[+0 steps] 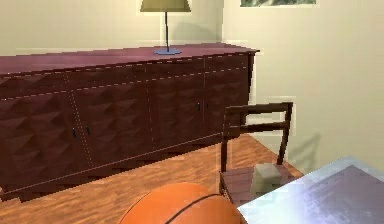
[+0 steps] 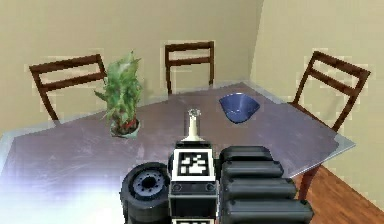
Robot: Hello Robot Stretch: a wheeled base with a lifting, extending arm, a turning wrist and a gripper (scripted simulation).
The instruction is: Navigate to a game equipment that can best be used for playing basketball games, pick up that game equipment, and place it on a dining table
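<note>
Basketball [image 1: 183,206], orange with dark seams, shows at the bottom of the forward view, close to us. Its top curve lies just left of the near corner of a grey, glossy bench [image 1: 330,195]. The ball is carried. Behind it stands a wooden chair [image 1: 257,140] with a small pale block [image 1: 266,177] on its seat. Farther off is a long dark-red sideboard [image 1: 110,110] bearing a lamp [image 1: 166,25].

In the arm side view the bench spreads out ahead. On it stand a potted plant [image 2: 122,92] to the left, a blue bowl [image 2: 238,106] to the right, and a small bottle-shaped thing [image 2: 193,122] between them, nearer to us. Three dining chairs [image 2: 190,62] stand along its far and right sides. The arm [image 2: 250,188] shows as dark blocks at the bottom edge, beside a white marker square [image 2: 192,165]. We cannot make out the jaws, so we cannot tell their state.

We judge the step in hand to be setting the ball on the bench. To do it well, we would aim for bare tabletop well apart from the bottle-shaped thing, plant and bowl. We would keep away from the edge and let go only once the ball touches down, since it may roll on so smooth a top.
</note>
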